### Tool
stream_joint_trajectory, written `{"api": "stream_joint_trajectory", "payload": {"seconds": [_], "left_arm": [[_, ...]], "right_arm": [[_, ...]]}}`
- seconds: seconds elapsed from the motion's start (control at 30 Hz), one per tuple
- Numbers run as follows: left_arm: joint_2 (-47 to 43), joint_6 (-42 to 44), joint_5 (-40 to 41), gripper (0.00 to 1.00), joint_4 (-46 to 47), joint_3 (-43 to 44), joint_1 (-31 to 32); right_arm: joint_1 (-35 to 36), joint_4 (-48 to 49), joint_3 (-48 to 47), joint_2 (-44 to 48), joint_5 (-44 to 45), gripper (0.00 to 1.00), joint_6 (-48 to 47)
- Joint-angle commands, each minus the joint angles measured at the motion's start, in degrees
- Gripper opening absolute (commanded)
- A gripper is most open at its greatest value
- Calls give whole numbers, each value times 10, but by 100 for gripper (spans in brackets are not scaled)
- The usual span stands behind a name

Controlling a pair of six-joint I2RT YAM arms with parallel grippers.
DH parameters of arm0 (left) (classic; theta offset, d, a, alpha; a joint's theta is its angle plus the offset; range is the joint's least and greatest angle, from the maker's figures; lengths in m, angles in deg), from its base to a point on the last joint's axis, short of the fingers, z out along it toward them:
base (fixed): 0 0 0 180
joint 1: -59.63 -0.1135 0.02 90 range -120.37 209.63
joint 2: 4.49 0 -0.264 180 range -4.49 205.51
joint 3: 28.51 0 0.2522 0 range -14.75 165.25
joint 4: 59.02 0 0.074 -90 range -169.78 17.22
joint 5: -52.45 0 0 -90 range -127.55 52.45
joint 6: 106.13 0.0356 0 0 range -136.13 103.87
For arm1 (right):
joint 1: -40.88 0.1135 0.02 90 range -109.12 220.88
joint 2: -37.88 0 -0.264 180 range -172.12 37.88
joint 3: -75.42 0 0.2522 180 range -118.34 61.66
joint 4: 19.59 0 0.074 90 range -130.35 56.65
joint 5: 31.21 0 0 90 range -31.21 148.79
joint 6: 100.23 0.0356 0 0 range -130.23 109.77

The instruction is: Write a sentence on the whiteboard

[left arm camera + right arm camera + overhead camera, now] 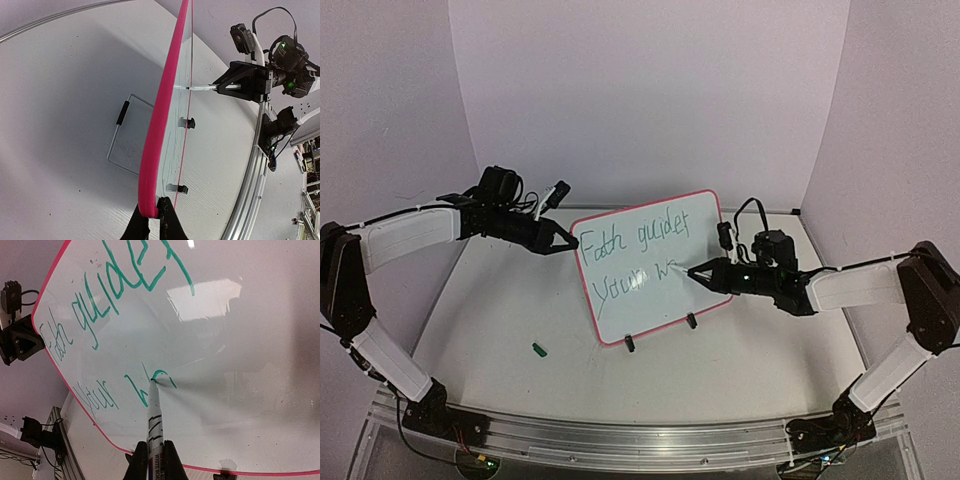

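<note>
White table [750, 350], frame centre: left gripper [565, 243] clamps whiteboard [665, 305] rim; right gripper [705, 270] pinches marker [154, 420]; sentence [635, 245] apparently unfinished, final strokes next

whiteboard [665, 305]: pink-rimmed, leaning upright on two black feet [630, 343] at its 6 o'clock edge, mid-tabletop | sentence [638, 240]: green cursive, two lines, "Faith guides / your w", unfinished

whiteboard [655, 305]: white face, pink-red rim, two black clip feet [691, 321] on its 6 o'clock edge. sentence [635, 245]: thin green cursive. marker [154, 415]: white barrel, black marks, blue and red print low down. left gripper [568, 245] and right gripper [695, 272]: black; arm links white, joints black. small green cap [538, 349] at the board's 8 o'clock. table [750, 350] off-white, rail [620, 440] silver, walls pale lilac.
</note>
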Motion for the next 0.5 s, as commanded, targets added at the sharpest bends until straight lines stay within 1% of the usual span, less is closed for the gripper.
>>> {"api": "stream_joint_trajectory", "payload": {"seconds": [0.0,0.2,0.47], "left_arm": [[37,58,48,0,-99,-22,28],[36,58,48,0,-99,-23,28],[34,58,49,0,-100,-23,28]], "right_arm": [[-2,13,18,1,0,0,3],[-2,17,39,19,22,0,8],[-3,16,15,25,52,0,5]]}}
